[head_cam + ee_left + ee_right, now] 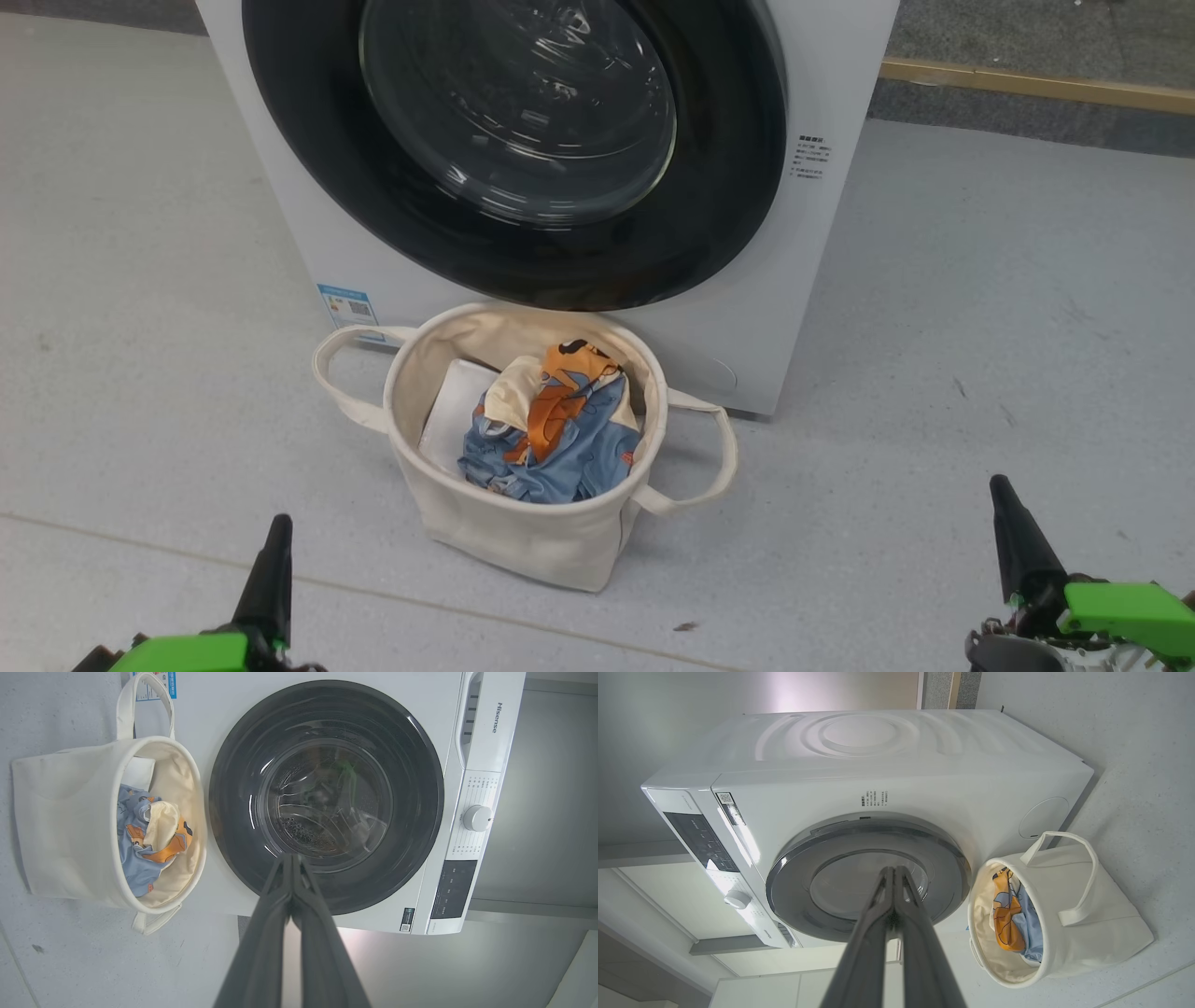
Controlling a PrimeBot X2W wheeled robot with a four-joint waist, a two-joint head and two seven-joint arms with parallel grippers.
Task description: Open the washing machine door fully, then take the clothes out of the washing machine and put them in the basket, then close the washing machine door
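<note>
The door [308,140] stood shut at 12 o'clock; the clothes [551,439] lay in the basket [523,546] at 6. The left gripper [275,541] at 7 and the right gripper [1006,509] at 5 were pinched closed, empty. The work looked done; only the latch needed confirming.

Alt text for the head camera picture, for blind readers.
A cream basket holding blue and orange clothes stands before a white washing machine, its black door shut. The left hand and right hand, both shut, show at the bottom corners.

Glossy blk door [523,252], canvas basket [523,532], speckled floor [980,373].
</note>
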